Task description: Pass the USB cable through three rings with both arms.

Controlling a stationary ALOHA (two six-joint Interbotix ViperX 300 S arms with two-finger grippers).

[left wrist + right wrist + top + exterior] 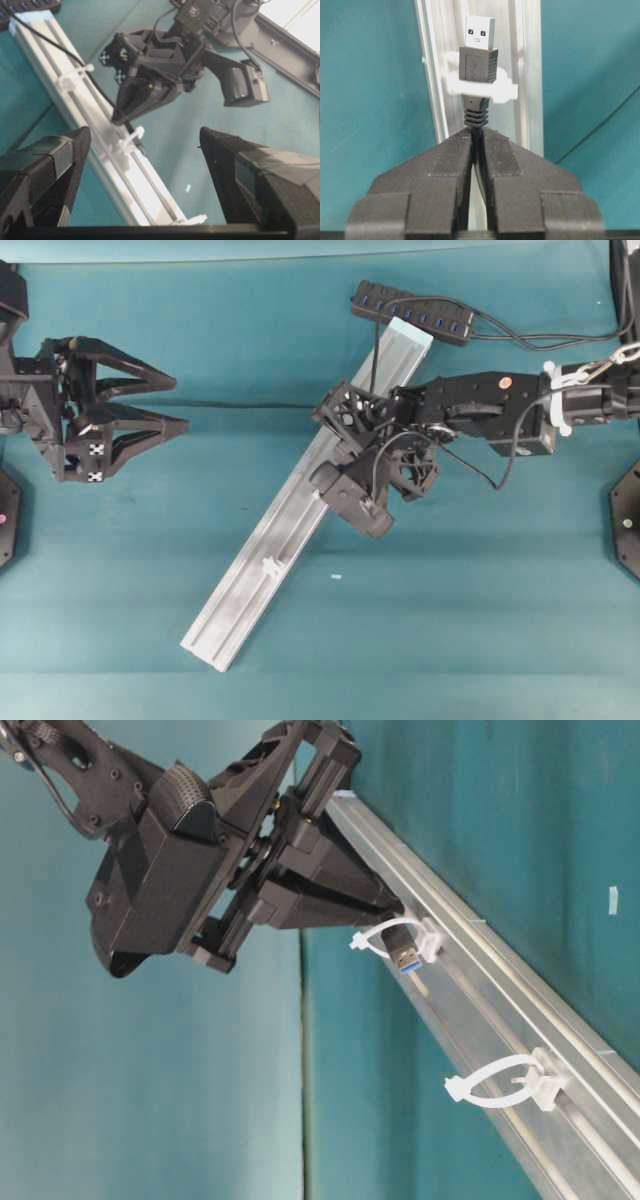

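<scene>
Two claws | right claw (pixel 476 137) pinches USB cable (pixel 479 65) just behind the plug, keeping its tip free, plug sits inside middle ring (pixel 481 86) on the rail (pixel 290 530) | left claw (pixel 150 405) gapes empty, well apart, apparently waiting to take the plug.
</scene>
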